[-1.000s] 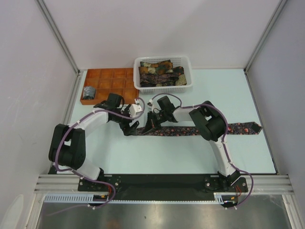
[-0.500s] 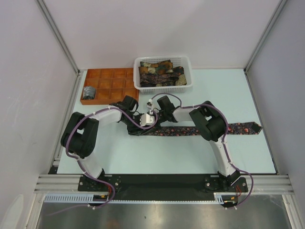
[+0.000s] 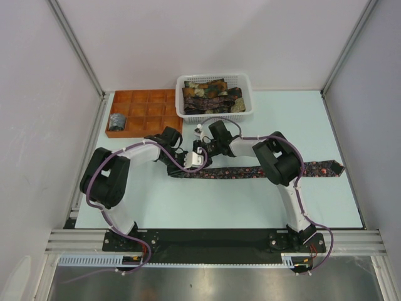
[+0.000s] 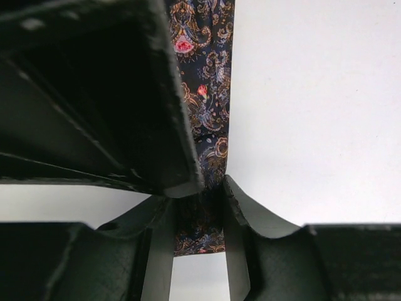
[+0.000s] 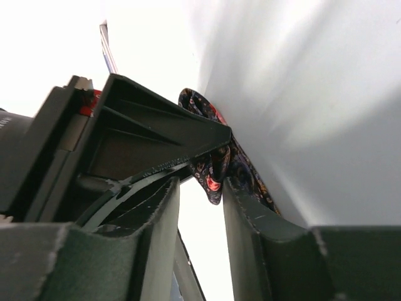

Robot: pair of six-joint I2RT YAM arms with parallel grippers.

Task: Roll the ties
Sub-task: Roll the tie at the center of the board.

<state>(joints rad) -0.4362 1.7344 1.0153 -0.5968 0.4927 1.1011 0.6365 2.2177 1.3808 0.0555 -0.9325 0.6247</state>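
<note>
Lying stretched across the bench (image 3: 188, 200), the dark tie (image 3: 250, 171) has its narrow end between the left fingers (image 4: 235, 216), which straddle it part-spread; the right fingers (image 5: 241, 207) stand part-spread beside the fold, so it may spring loose.

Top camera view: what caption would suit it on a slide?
Two arms meet over the narrow end of a dark tie stretched across the table, basket and orange tray behind.

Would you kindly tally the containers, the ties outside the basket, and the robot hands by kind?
Containers: 2 (white mesh basket, orange compartment tray)
Ties outside the basket: 2 (dark tie on the table, rolled tie in the tray)
Hands: 2 (left hand, right hand)
Total: 6
</note>
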